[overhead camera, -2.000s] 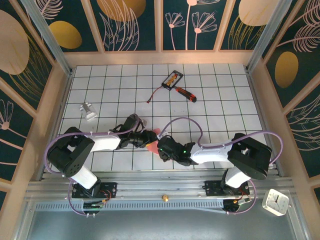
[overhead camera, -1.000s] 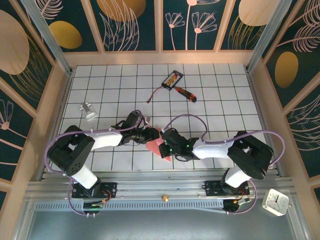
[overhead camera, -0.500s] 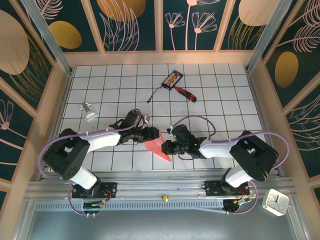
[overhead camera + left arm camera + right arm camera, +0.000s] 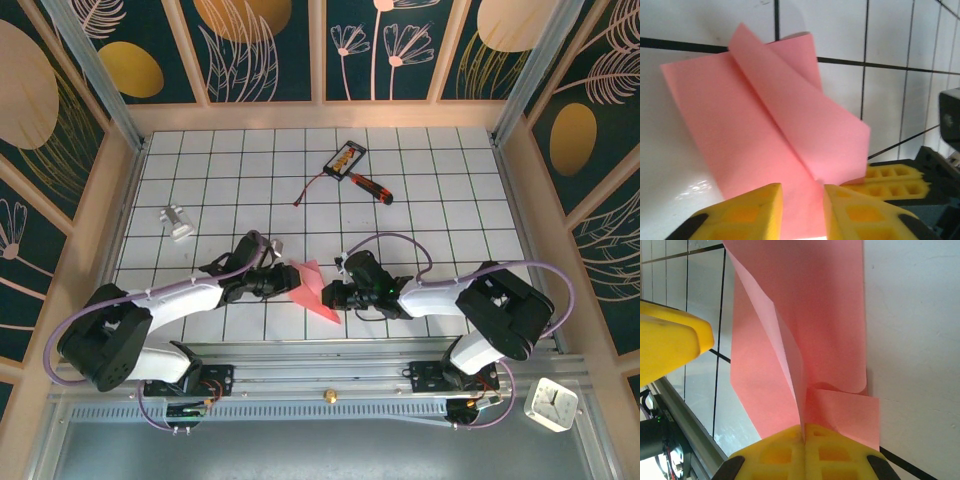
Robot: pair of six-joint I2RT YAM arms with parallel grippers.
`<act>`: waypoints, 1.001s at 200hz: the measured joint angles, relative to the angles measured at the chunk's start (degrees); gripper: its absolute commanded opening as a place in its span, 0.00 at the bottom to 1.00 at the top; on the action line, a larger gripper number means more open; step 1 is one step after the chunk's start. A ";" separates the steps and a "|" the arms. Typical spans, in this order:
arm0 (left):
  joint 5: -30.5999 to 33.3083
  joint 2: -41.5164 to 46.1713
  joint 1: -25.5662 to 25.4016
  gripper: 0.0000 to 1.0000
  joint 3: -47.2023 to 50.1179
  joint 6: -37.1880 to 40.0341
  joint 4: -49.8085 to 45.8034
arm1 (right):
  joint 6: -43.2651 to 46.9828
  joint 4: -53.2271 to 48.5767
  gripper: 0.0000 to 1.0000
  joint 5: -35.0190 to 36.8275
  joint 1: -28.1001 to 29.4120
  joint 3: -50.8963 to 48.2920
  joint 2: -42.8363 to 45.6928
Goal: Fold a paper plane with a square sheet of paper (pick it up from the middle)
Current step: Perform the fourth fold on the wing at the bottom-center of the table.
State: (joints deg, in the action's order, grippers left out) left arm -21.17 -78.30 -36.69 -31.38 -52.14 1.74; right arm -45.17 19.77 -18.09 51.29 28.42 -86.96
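White-tiled bench (image 4: pixel 440 200) carries a thin pink-red paper sheet (image 4: pixel 312 288), partly folded with a raised ridge, near the bench's front middle. Right gripper (image 4: pixel 804 432), jaws together, pinches that ridge; left gripper (image 4: pixel 802 195), jaws slightly apart, straddles its edge.

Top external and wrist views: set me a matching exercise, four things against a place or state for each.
Column one
1. right gripper
2. pink paper
3. screwdriver
4. white clock

Column two
A. on the far tiles, beside the black-and-orange card
B. folded, between the two arms
C. shut on the pink paper
D. off the tiles, at the near right corner

Pairs: 1-C, 2-B, 3-A, 4-D
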 measured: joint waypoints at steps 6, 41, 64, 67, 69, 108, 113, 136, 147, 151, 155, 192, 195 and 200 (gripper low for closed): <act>0.11 -0.39 0.04 0.22 0.00 -0.02 0.00 | -0.20 0.13 0.00 0.02 0.00 -0.09 0.00; 0.50 -4.33 0.04 0.12 -0.02 0.26 -0.02 | -0.94 0.24 0.00 1.16 0.09 -0.66 0.09; 0.42 -7.30 0.04 0.08 -0.55 1.09 0.00 | -1.75 0.31 0.00 1.95 0.42 -0.85 0.26; 0.42 -7.76 0.04 0.08 -0.70 1.16 0.00 | -1.88 0.35 0.00 1.99 0.52 -0.85 0.26; 0.42 -7.96 0.04 0.08 -0.76 1.33 0.00 | -1.92 0.37 0.00 2.10 0.57 -0.85 0.26; -0.33 -12.17 0.28 0.04 -3.93 3.98 0.52 | -3.06 0.50 0.00 2.16 1.22 -0.85 0.28; -0.48 -12.70 0.33 0.04 -4.37 4.33 0.68 | -3.23 0.50 0.00 2.16 1.22 -0.85 0.28; -1.14 -14.93 0.37 0.03 -6.34 6.34 1.09 | -3.45 0.55 0.00 2.16 1.22 -0.83 0.28; -1.36 -15.82 0.37 0.03 -7.28 7.34 1.09 | -3.48 0.59 0.00 2.16 1.22 -0.83 0.28; -1.49 -16.09 0.37 0.03 -7.56 7.65 1.07 | -3.48 0.61 0.00 2.16 1.22 -0.83 0.28; -1.55 -16.33 0.37 0.03 -7.80 7.96 1.05 | -3.50 0.63 0.00 2.16 1.22 -0.83 0.28; -1.75 -16.98 0.37 0.03 -8.63 9.60 0.90 | -4.33 0.61 0.00 2.67 1.20 -0.85 0.28; -1.75 -16.98 0.37 0.03 -8.63 9.68 0.87 | -4.48 0.63 0.00 2.67 1.20 -0.87 0.28; -1.75 -16.98 0.37 0.03 -8.63 9.75 0.83 | -4.74 0.70 0.00 2.84 1.20 -0.98 0.28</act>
State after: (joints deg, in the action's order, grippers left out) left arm -22.92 -95.29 -36.32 -40.01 -42.39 2.57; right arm -49.91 20.47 -15.25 52.49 27.44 -86.67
